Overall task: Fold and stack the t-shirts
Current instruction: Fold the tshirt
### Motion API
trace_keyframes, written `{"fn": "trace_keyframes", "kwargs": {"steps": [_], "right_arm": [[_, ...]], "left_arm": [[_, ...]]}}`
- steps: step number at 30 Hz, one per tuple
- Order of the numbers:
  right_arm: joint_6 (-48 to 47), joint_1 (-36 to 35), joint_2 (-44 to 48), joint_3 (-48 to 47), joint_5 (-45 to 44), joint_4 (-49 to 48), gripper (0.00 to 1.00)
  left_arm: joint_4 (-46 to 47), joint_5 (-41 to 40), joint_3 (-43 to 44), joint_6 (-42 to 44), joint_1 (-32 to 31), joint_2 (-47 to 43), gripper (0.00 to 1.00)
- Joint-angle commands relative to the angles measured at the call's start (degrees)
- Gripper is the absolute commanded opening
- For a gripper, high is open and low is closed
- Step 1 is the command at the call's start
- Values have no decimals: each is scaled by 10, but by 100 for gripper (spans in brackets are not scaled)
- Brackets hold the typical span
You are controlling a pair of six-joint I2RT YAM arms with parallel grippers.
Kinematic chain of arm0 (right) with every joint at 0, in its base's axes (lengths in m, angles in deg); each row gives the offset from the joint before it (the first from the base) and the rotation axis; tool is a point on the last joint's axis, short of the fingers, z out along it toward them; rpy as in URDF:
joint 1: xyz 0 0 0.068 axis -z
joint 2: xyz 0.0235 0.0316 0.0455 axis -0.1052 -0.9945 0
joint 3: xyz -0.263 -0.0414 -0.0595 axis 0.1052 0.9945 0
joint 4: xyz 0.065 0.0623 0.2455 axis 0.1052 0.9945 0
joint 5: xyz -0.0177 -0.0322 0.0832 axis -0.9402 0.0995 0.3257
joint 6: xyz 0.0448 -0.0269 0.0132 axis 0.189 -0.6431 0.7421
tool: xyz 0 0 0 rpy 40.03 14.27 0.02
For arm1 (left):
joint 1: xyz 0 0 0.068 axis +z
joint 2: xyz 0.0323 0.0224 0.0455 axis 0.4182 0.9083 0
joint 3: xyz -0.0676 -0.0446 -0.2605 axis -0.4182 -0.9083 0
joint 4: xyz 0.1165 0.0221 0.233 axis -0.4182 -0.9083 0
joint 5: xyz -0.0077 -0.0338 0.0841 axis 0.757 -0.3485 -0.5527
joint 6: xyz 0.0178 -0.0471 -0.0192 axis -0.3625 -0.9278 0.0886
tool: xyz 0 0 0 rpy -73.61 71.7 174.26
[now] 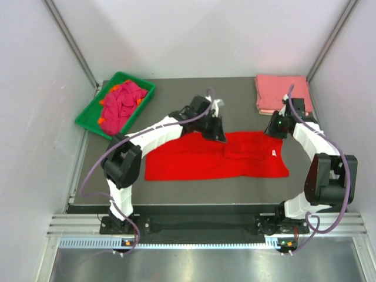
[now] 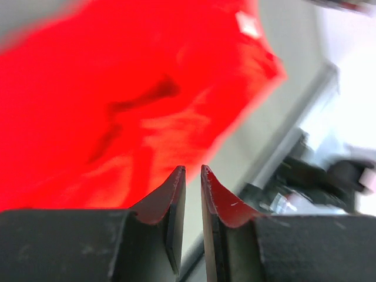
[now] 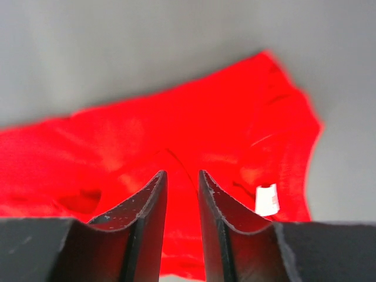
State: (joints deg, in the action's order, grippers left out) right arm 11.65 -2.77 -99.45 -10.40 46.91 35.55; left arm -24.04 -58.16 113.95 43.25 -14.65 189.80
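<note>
A bright red t-shirt [image 1: 217, 155] lies flat across the middle of the table as a wide band, its white neck label [image 1: 274, 154] near the right end. My left gripper [image 1: 216, 135] hovers over the shirt's far edge near the middle. Its jaws [image 2: 192, 168] stand slightly open with nothing between them, and the red cloth [image 2: 117, 100] lies beyond them. My right gripper [image 1: 275, 128] is above the shirt's far right corner, slightly open and empty [image 3: 181, 172]. The red shirt [image 3: 176, 135] and its label [image 3: 267, 200] lie below it.
A folded salmon pink t-shirt stack [image 1: 281, 91] sits at the back right corner. At the back left, a green tray [image 1: 88, 117] holds crumpled magenta t-shirts [image 1: 123, 103] with orange cloth [image 1: 104, 121] showing at the edges. White walls close in the table on three sides.
</note>
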Motion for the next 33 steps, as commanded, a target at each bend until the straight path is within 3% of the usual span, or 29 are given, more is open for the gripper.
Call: {"fn": "trace_keyframes", "kwargs": {"steps": [1, 5, 11, 33], "right_arm": [[-46, -10, -13, 10, 78, -4, 29], [-95, -10, -64, -3, 125, -5, 32], [-125, -10, -86, 8, 172, -42, 30], [-164, -28, -149, -10, 164, -67, 34]], "left_arm": [[110, 106, -17, -58, -22, 18, 21], [165, 121, -8, -82, -38, 52, 21], [153, 116, 21, -68, -40, 106, 20], [80, 12, 62, -5, -39, 167, 19]]}}
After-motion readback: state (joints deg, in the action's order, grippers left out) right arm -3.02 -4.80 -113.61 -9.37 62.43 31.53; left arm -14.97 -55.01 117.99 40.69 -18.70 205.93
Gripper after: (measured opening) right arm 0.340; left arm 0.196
